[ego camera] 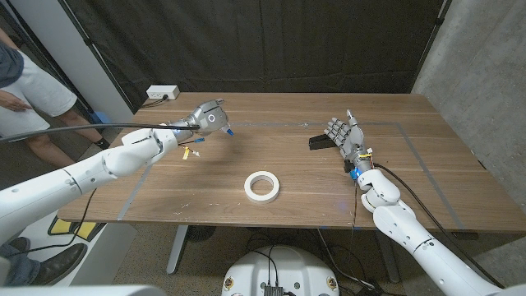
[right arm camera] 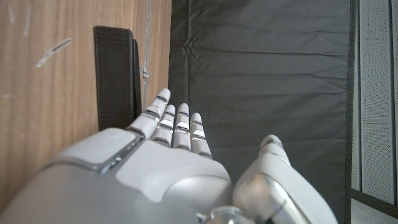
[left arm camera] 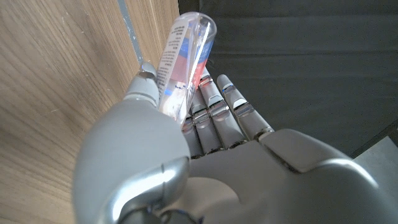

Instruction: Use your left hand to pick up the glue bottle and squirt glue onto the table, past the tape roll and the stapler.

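Head view first: your left hand (ego camera: 207,117) is raised above the far left part of the tabletop (ego camera: 205,181), and it hides nearly all of the glue bottle (ego camera: 228,130). You see just a blue tip poking out of the hand's right side, aimed right and slightly down; the body's length is not readable here. The tape roll (ego camera: 261,187) lies flat near the tabletop's front middle, well apart from both hands. The stapler (ego camera: 318,141) is a dark block partly covered by your right hand (ego camera: 346,138), which is held level well above the table with its fingers straight and released, grasping nothing.

Left wrist view: the glue bottle (left arm camera: 183,56) is clearer. Your left hand (left arm camera: 186,162) grasps its lower part between thumb and fingers (left arm camera: 217,106), so the nozzle end is hidden. Its long axis runs along the fingers, the clear rounded base sticking out past the fingertips.

Right wrist view: your right hand (right arm camera: 161,174) is held level well above the table, fingers (right arm camera: 177,124) extended and holding nothing. Whether they touch the stapler is unclear.
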Tool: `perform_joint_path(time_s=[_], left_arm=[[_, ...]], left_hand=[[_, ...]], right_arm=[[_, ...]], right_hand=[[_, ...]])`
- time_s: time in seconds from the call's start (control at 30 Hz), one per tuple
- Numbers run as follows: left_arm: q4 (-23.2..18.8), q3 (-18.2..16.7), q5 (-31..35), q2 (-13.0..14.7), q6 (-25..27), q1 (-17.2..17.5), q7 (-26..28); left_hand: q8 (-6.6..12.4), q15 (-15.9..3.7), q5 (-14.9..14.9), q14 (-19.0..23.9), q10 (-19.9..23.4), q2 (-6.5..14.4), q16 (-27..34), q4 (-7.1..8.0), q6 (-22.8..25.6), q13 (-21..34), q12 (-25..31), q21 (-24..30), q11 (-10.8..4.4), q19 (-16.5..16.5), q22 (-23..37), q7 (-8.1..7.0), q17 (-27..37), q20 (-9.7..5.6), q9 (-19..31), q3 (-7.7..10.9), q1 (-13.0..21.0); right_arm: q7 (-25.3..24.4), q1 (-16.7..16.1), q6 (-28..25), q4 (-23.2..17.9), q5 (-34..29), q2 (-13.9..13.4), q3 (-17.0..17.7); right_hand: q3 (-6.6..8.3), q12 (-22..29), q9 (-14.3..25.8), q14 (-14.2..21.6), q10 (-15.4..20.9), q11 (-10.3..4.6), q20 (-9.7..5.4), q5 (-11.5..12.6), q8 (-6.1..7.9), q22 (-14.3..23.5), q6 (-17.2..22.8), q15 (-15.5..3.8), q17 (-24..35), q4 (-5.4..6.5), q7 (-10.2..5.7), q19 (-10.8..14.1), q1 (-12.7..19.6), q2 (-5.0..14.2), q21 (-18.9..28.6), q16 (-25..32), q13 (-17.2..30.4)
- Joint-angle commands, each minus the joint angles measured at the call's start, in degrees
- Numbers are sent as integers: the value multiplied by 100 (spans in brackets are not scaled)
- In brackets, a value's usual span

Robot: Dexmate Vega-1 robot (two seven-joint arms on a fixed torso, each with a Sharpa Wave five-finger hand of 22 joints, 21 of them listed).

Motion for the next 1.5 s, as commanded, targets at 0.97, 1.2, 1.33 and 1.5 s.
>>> perform_joint_path(time_s=[0.97,1.2,1.33,1.5], left_arm=[[-73,98,123,-207,11,27,-194],[-195,6,-190,-171,-45,78,-487],[-210,-61,-308,-185,2,114,-574],[-152,-80,-364,-229,-2,90,-555]], left_hand=[[25,-320,130,627,751,134,53,786,695,287,260,-123,-508,-71,-43,304,5,-716,45,1303,182],[40,-312,76,582,774,-4,-23,772,788,321,247,-138,-487,-28,-40,233,-12,-747,32,1308,156],[36,-301,33,510,812,-181,-55,724,853,245,194,-172,-496,-60,-41,212,-22,-755,10,1290,130],[-17,-307,17,477,752,-248,-53,729,802,181,120,-186,-461,-64,-38,188,-18,-751,-2,1292,76]], right_arm=[[65,-114,-117,-74,78,-133,72],[38,-141,-121,-134,56,-161,79],[-8,-168,-128,-164,51,-161,84],[-56,-176,-117,-188,7,-147,64]], right_hand=[[-17,23,27,61,72,4,7,-1,16,18,32,-6,14,-11,-19,55,-22,49,-3,5,20],[-19,20,27,58,70,8,5,0,16,18,37,-10,14,-12,-19,54,-22,50,-5,2,20],[-20,20,27,60,72,7,8,0,15,18,37,-7,14,-12,-21,53,-22,51,-7,2,20],[-20,18,27,56,69,7,9,0,14,18,39,-2,13,-13,-22,53,-22,51,-8,0,20]])
